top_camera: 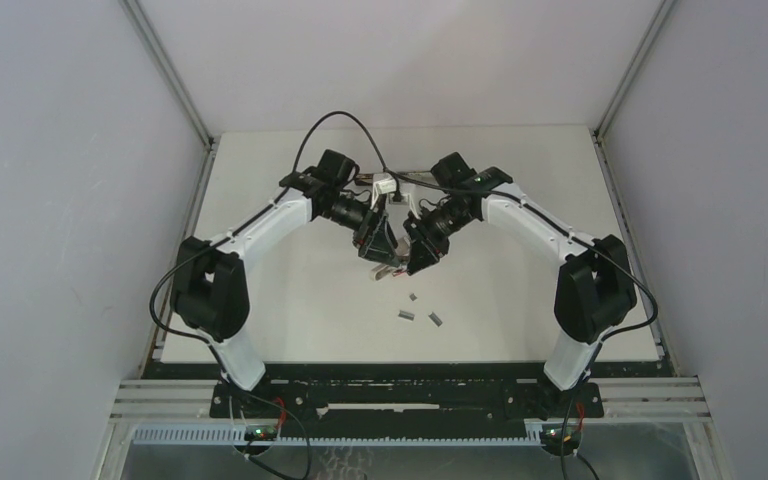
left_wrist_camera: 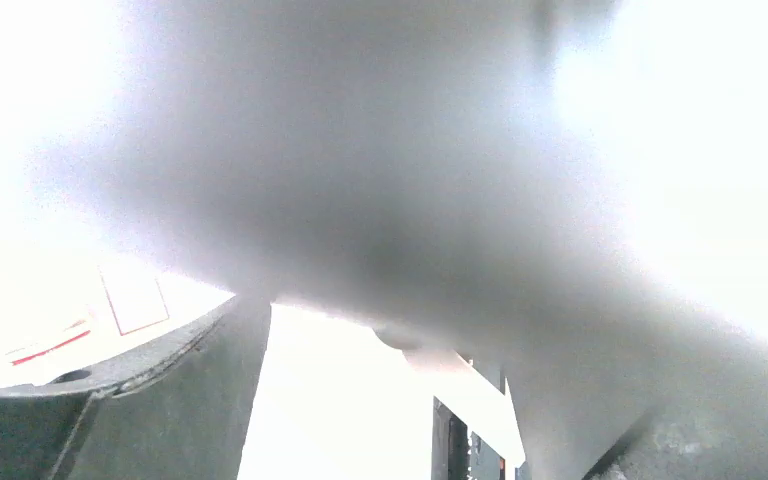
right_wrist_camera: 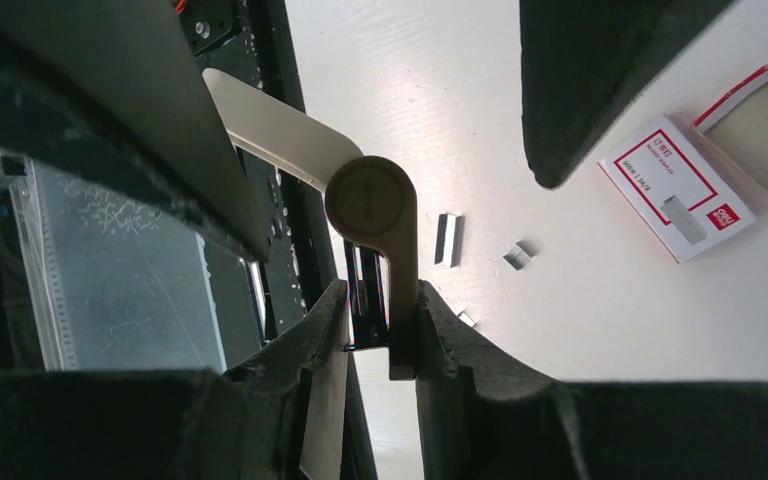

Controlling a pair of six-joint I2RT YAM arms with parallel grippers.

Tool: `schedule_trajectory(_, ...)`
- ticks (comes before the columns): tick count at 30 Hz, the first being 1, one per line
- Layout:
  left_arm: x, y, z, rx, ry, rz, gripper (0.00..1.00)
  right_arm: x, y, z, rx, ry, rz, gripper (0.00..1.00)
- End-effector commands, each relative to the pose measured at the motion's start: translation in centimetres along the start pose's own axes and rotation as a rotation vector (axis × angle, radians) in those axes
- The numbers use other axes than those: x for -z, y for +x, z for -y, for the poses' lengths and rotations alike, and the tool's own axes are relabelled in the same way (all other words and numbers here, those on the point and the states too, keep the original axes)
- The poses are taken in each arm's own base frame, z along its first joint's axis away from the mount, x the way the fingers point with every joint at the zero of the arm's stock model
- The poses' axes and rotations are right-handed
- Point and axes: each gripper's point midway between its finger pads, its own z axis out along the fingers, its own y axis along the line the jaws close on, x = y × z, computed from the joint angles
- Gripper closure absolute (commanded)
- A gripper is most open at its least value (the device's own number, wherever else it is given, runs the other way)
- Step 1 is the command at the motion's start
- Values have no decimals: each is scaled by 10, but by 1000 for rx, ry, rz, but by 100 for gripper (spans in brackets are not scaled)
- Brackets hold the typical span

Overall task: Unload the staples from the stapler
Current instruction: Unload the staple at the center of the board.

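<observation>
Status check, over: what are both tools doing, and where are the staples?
Right tool clamped on the stapler. Left tool beside it, state unclear. Staples: three strips loose on the table. Red-and-white box sits aside, nothing blocking.

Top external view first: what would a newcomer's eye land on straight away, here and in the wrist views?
The two arms meet nose to nose over the middle of the table, left pincer and right pincer almost touching. In the right wrist view, the right pincer is clamped on a beige stapler. A few grey staples lie loose just nearer the bases, and a red-and-white box lies flat at that wrist view's right.
</observation>
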Motion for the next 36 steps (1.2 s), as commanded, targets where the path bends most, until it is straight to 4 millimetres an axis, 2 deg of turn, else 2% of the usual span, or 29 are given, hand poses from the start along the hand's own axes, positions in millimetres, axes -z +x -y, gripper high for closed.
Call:
schedule_trajectory(1,11,-11,15,-51,33,65,13,15,-19,-8,46,-33,95,98)
schedule_trajectory(21,4,-13,-1,2,-26,62,19,11,-19,-13,18,-84,90,97)
schedule_trajectory(24,3,-12,0,7,-9,63,21,11,-20,-14,16,-88,93,97)
schedule_trajectory(34,-1,-2,6,12,38,6,15,10,-19,-3,-8,-49,84,96)
schedule_trajectory(36,-10,3,11,8,57,-17,16,10,-19,-4,-7,-50,85,96)
